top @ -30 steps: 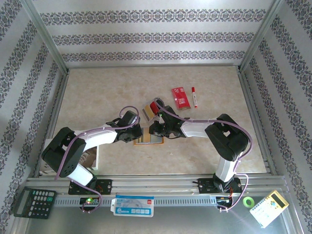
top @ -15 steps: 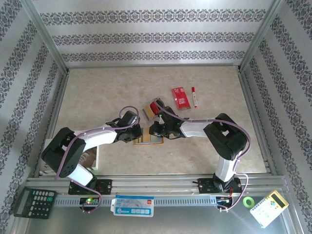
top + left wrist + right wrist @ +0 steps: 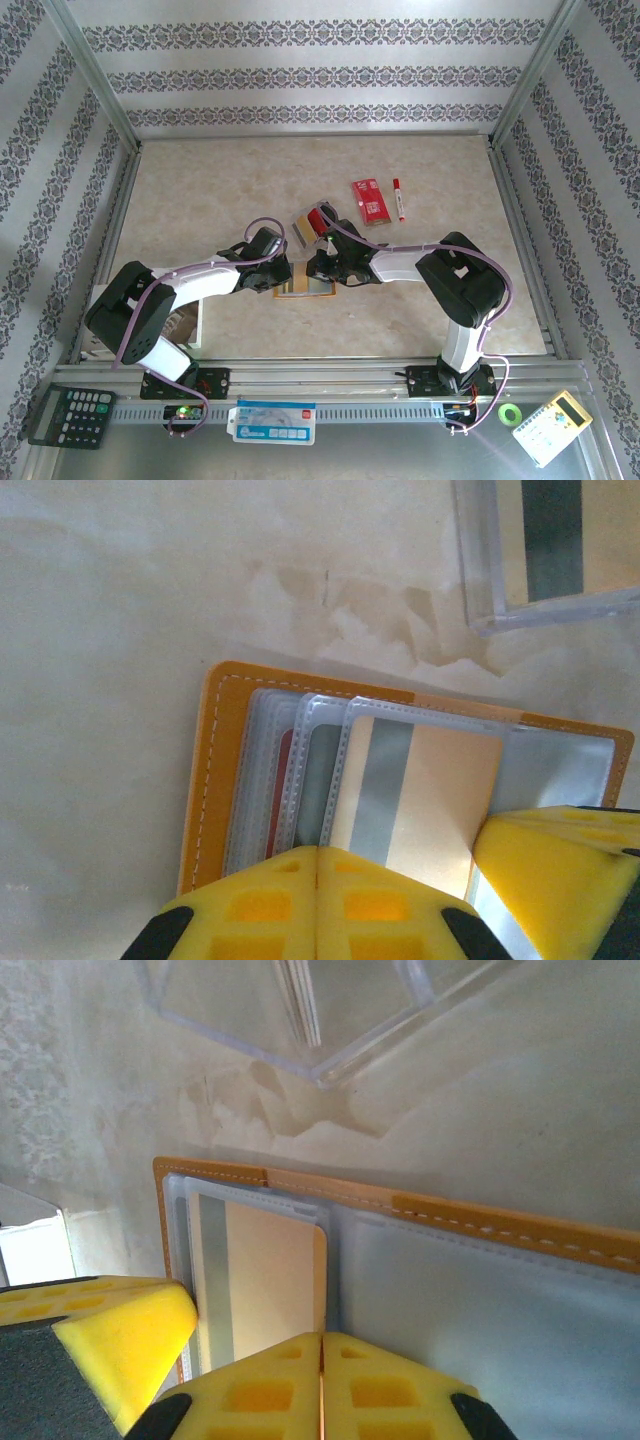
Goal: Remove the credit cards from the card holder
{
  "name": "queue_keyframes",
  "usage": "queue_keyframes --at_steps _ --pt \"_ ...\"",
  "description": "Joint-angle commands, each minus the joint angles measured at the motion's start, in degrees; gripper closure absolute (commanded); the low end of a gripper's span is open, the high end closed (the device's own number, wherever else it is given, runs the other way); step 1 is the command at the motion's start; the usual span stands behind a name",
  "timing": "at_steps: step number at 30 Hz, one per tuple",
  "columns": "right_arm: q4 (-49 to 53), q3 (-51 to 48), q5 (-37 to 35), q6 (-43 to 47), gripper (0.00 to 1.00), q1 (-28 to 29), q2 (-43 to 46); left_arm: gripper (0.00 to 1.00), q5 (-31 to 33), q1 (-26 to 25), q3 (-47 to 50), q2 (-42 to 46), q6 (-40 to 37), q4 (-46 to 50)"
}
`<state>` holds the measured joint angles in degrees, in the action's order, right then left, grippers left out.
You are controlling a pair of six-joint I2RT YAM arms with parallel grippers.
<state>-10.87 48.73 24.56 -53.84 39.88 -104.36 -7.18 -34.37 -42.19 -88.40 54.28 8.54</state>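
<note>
Both closed: my left gripper (image 3: 318, 885) pins the card holder (image 3: 213, 740), my right gripper (image 3: 320, 1375) meets the tan card (image 3: 270, 1265), hold uncertain; I'd draw it out flat, slowly.

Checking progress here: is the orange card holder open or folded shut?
Open. The card holder lies spread flat, its clear pockets fanned out, with a tan card showing inside the top one.
</note>
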Motion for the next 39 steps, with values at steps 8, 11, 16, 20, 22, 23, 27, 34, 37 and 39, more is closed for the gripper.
queue_keyframes --at_steps 8,11,16,20,22,23,27,34,37,39 --pt "0.7 -2.9 -1.8 1.6 0.94 -1.4 2.9 0.89 3.0 0.4 0.0 2.4 -1.4 7.3" --pt "0.8 -2.8 -1.5 1.7 0.94 -1.5 2.9 0.89 1.9 0.4 -1.5 2.2 -2.5 7.4" --pt "0.7 -2.4 -0.7 1.5 0.94 -1.4 2.3 0.89 -2.9 0.3 -4.1 2.5 -5.0 5.9" --pt "0.6 -2.5 -0.8 1.5 0.94 -1.4 2.3 0.89 -4.8 0.3 -4.6 2.6 -5.6 4.5" --pt "0.4 -2.6 -0.8 1.4 0.94 -1.4 2.3 0.89 -6.7 0.3 -4.8 1.3 -6.0 3.6" --pt "0.3 -2.5 -0.7 1.3 0.94 -1.4 2.2 0.89 -7.9 0.4 -5.0 0.4 -6.0 3.2" --pt "-0.3 -2.7 -0.3 1.1 0.92 -1.4 2.1 0.90 -7.5 0.4 -5.4 -2.9 -5.4 4.6" --pt "-0.5 -3.3 1.0 0.6 0.77 -0.9 1.5 0.89 -1.0 0.4 -2.7 -2.6 -4.2 7.9" --pt "-0.5 -3.1 2.4 0.5 0.75 -0.7 0.7 0.89 -1.0 0.4 -2.3 -3.0 -4.0 7.6" --pt "-0.8 -2.7 3.1 0.6 0.75 -0.5 0.2 0.88 -1.9 0.4 -1.9 -3.2 -3.7 6.3"
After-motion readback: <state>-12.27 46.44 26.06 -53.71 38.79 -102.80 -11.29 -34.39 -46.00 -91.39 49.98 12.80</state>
